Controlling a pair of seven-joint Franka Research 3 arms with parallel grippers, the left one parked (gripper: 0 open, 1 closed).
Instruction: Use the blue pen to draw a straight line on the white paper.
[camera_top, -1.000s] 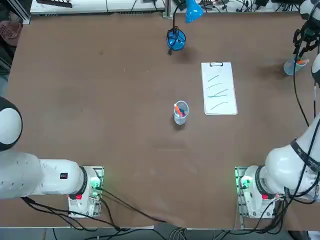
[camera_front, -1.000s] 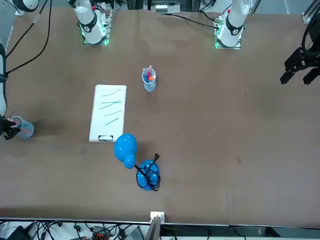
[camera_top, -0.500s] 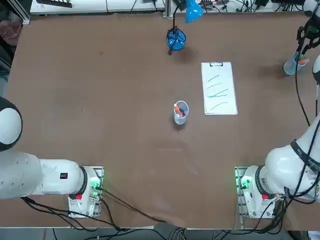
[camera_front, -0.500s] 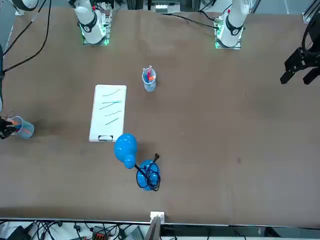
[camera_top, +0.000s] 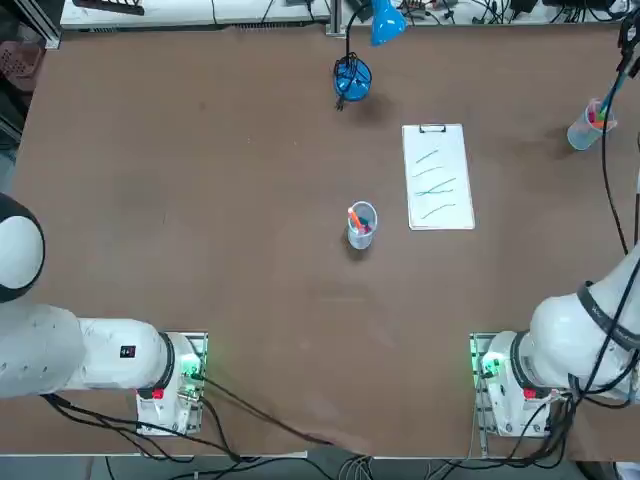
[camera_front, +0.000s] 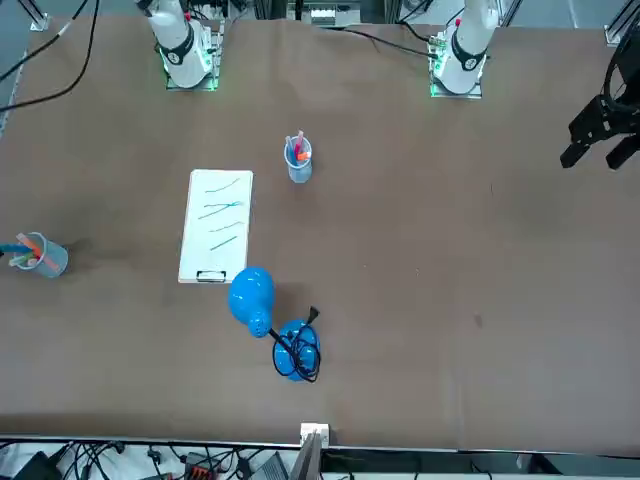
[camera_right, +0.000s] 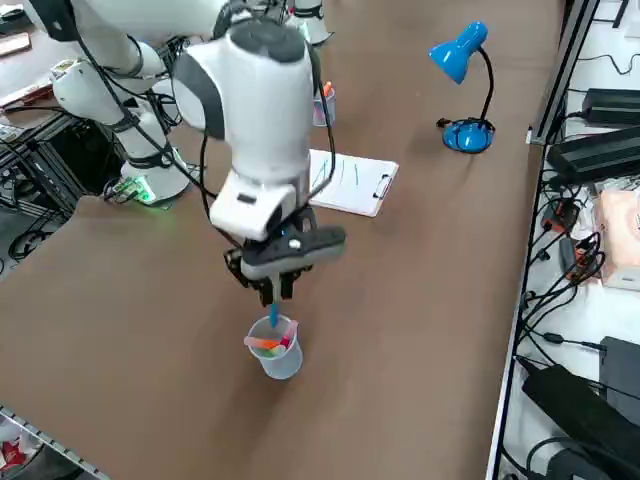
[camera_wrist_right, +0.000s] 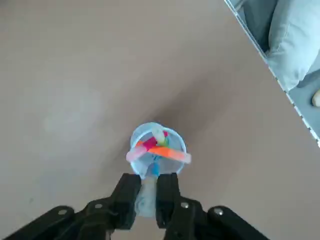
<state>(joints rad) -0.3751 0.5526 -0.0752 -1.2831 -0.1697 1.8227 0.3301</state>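
A brown tabletop (camera_top: 270, 280) is seen from above, with a blue desk lamp (camera_top: 352, 80) at its upper middle and a clipboard of marked white paper (camera_top: 438, 180) right of centre. Pens are held in two translucent cups, one near the centre (camera_top: 362, 226), one at the upper right (camera_top: 583, 131), above which the light blue pen (camera_wrist_right: 147, 195) is gripped between the right gripper's (camera_wrist_right: 148, 195) nearly closed fingers.

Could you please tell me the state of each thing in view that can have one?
Right gripper: closed on the blue pen, above the near cup
Blue pen: gripped, pointing down toward the near cup
Near cup: upright, holding pens
Far cup: upright, holding pens
White paper: flat on its clipboard, marked with several slanted lines
Lamp: standing
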